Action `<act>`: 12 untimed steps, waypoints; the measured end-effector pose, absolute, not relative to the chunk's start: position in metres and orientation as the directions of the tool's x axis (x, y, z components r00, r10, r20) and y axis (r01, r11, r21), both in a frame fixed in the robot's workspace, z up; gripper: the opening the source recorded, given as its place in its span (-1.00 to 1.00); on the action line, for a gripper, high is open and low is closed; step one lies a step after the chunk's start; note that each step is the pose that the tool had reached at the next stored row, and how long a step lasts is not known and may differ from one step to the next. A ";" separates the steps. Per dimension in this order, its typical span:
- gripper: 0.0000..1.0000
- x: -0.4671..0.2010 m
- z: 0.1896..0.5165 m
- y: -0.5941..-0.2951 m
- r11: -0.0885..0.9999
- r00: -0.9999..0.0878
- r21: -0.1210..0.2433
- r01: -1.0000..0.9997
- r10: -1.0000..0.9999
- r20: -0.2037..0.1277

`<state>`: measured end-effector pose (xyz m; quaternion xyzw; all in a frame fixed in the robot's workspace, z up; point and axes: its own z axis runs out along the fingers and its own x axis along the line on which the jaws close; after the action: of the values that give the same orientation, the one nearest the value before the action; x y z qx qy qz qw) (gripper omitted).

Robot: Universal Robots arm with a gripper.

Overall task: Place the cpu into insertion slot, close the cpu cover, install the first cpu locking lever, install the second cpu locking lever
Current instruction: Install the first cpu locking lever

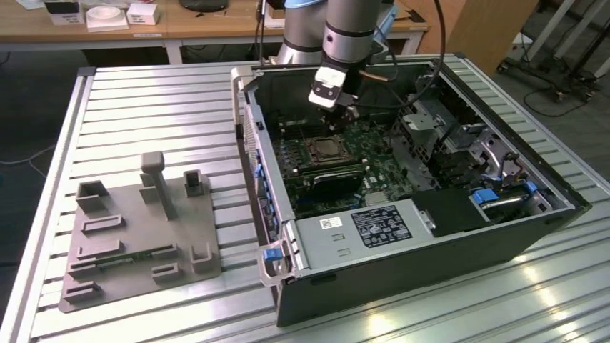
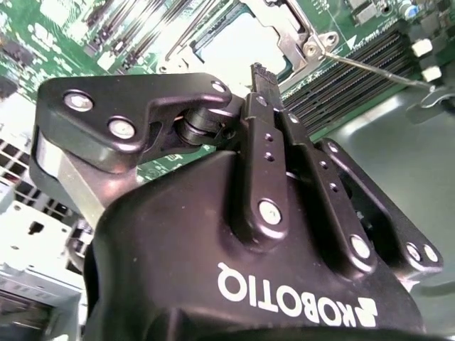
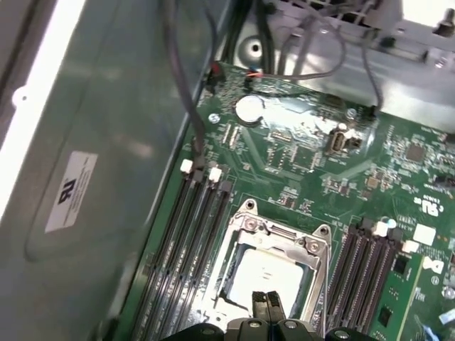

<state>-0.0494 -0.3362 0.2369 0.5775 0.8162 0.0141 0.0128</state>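
One cpu (image 3: 264, 275): your small flat square chip with a silver-grey metal top lies in the insertion slot (image 1: 324, 151); you see it in both wrist views.
Slot: a square dark socket with a silver rim on the green circuit board (image 3: 306, 163), inside the open black computer case (image 1: 429, 279).
Cpu cover (image 3: 284, 240): a thin silver metal frame, lying down around the chip's top.
Lever (image 2: 377, 69): a thin metal rod running from the cover's corner across the long black memory slots (image 2: 341, 89).
Gripper (image 1: 351, 111): black, with its fingertips (image 3: 260, 305) pressed together on nothing. In the exterior view it is near the slot, at 1 o'clock of it.
Grey moulded fixture (image 1: 143, 229): at 8 o'clock of the slot, on the ribbed metal table (image 1: 162, 107).
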 end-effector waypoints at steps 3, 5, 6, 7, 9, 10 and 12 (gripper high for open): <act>-0.79 -0.050 0.237 -0.336 0.366 -0.366 0.038 0.930 0.931 -0.005; -0.79 -0.052 0.237 -0.336 0.375 -0.375 0.038 0.926 0.927 -0.005; -0.79 -0.053 0.237 -0.336 0.377 -0.377 0.038 0.925 0.926 -0.005; -0.79 -0.054 0.237 -0.336 0.379 -0.379 0.038 0.925 0.925 -0.005; -0.79 -0.056 0.237 -0.336 0.382 -0.382 0.038 0.923 0.924 -0.005; -0.79 -0.057 0.237 -0.336 0.385 -0.385 0.038 0.922 0.923 -0.005; -0.79 -0.058 0.237 -0.336 0.397 -0.397 0.038 0.917 0.918 -0.005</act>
<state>-0.0576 -0.3362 0.2369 0.5491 0.8355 0.0144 0.0124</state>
